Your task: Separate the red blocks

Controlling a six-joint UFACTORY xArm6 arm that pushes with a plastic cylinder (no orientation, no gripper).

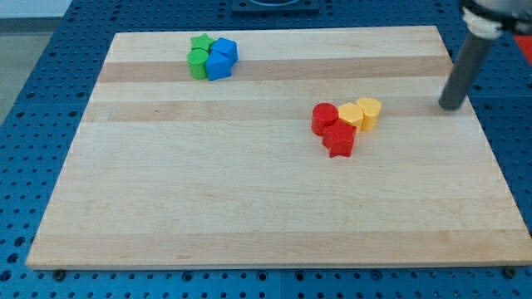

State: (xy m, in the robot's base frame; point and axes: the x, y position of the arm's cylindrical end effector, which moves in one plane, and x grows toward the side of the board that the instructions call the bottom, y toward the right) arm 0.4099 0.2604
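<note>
Resting on the desk [249,208] near its right edge, my tip [451,106] stands at the view's right, well apart from every block. I carry no claw at all, only this straight dark rod, so there is nothing on me that could be open or closed, and the rod touches no block.

Toward the view's left of my tip, a little right of the desk's middle, lies a tight cluster of four blocks. The red cylinder [324,117] sits at the cluster's left. The red star-shaped block [339,139] lies just below and to the right of it, and the two reds appear to touch. Against their right side is a yellow block [350,116], its shape hard to make out, and beside that, nearest my tip, a yellow heart-shaped block.

Far off at the view's top left is a second cluster: a green star-shaped block [200,41] at the top, a green cylinder [197,63] below it, and two blue blocks pressed to their right, one upper [225,51] and one lower [219,66], their shapes unclear to me.
</note>
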